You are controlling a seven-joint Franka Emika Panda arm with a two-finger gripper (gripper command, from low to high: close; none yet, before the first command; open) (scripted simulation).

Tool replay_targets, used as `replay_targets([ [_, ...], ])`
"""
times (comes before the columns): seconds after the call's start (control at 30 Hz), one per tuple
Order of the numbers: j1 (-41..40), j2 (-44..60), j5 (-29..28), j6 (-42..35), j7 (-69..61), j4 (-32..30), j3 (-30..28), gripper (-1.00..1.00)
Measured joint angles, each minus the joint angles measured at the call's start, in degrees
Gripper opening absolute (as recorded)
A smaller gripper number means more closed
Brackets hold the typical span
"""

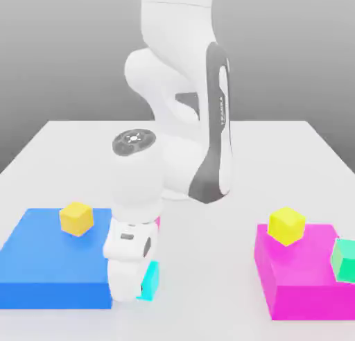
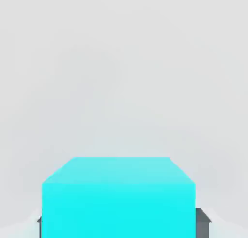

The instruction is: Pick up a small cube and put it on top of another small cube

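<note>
Cyan small cube [image 2: 118,196] sits pinched between the gripper [image 2: 118,222] fingers (dark pads flank it). Beside the gripper lies a blue flat block [image 1: 52,256] on the counter [image 1: 208,291].

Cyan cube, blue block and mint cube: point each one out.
cyan cube [image 2: 118,198], hand view, its near face.
blue block [image 1: 48,253], exterior view, bare top surface.
mint cube [image 1: 344,260], exterior view, its visible face at the picture's right edge.
</note>
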Motion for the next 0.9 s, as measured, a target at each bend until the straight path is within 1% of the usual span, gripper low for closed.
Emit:
replay_targets([
  [0.03, -0.5, 0.3, 0.4, 0.3, -0.3, 0.1, 0.6, -1.0],
  [0.1, 1.1, -0.9, -1.4, -0.5, 1.1, -0.2, -1.4, -1.0],
  [0.3, 8.2, -7.4, -11.9, -4.9, 8.9, -1.7, -11.0, -1.0],
  [0.4, 10.0, -10.6, -17.3, -7.0, 12.9, -2.6, -14.0, -1.0],
  [0.5, 10.6, -13.5, -21.6, -9.1, 16.2, -3.5, -15.6, -1.0],
  [0.53, 11.5, -14.0, -22.1, -10.3, 16.5, -2.9, -15.1, -1.0],
  [0.6, 15.6, -14.5, -22.1, -14.0, 16.3, 0.1, -12.7, -1.0],
  [0.73, 24.7, -15.0, -22.9, -22.7, 16.1, 8.2, -8.0, -1.0],
  [0.8, 29.2, -15.4, -24.0, -27.1, 16.5, 12.4, -5.9, -1.0],
  [0.83, 31.3, -15.6, -24.7, -28.0, 16.8, 14.4, -4.8, -1.0],
  [0.9, 35.7, -16.0, -26.3, -33.4, 17.5, 18.7, -2.8, -1.0],
])
